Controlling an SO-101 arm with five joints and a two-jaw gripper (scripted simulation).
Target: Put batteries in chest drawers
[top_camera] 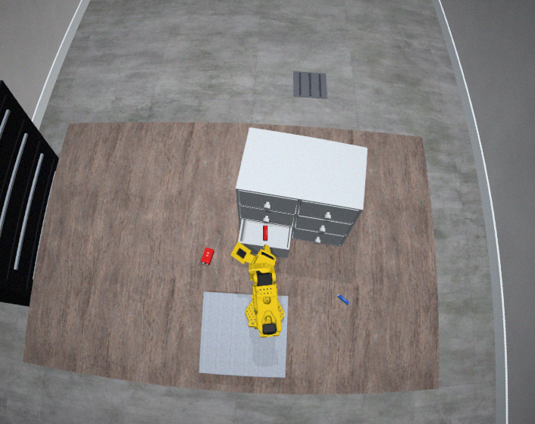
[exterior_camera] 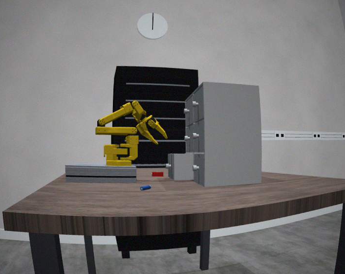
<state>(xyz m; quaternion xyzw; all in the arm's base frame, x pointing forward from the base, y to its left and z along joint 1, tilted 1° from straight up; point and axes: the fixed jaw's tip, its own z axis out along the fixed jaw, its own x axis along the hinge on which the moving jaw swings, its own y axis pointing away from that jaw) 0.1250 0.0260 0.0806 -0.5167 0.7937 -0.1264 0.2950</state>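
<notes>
The white chest [top_camera: 301, 182] has six grey drawers with white knobs. Its bottom left drawer [top_camera: 265, 235] is pulled out, and a red AA battery [top_camera: 264, 232] lies inside it. The other drawers are shut. The red nine-volt battery [top_camera: 207, 255] lies on the table to the left of the open drawer; it also shows in the side view [exterior_camera: 157, 173]. My gripper [exterior_camera: 161, 140] hangs in the air in front of the open drawer [exterior_camera: 180, 166], at about the height of the middle row. Its fingers are partly apart with nothing between them. From above, the gripper [top_camera: 254, 252] is just at the drawer's front.
A small blue cylinder [top_camera: 343, 298] lies on the table to the right of my base; it also shows in the side view [exterior_camera: 145, 187]. My arm stands on a thick grey block [top_camera: 244, 335]. A black cabinet [top_camera: 7, 191] stands beyond the table's left edge.
</notes>
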